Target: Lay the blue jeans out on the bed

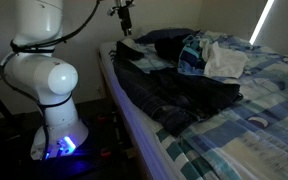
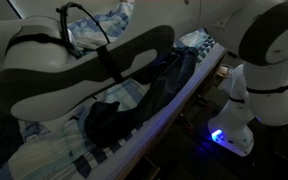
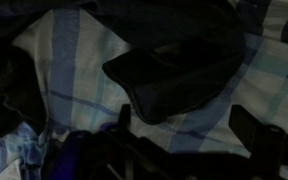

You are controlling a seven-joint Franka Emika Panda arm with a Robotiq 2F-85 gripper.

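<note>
The dark blue jeans (image 1: 174,95) lie spread along the near edge of the bed in both exterior views (image 2: 144,100). In the wrist view a dark fold of the jeans (image 3: 179,75) lies on the blue-and-white checked bedspread (image 3: 74,70), just ahead of my fingers. My gripper (image 1: 125,22) hangs above the far end of the jeans. In the wrist view my gripper (image 3: 189,130) is open and empty, with bedspread and the end of the dark fold between the fingers.
A pile of other clothes, light blue and white (image 1: 212,55), lies on the bed beyond the jeans. The robot base (image 1: 62,140) stands beside the bed on the floor. The arm (image 2: 84,60) blocks much of one exterior view. The room is dim.
</note>
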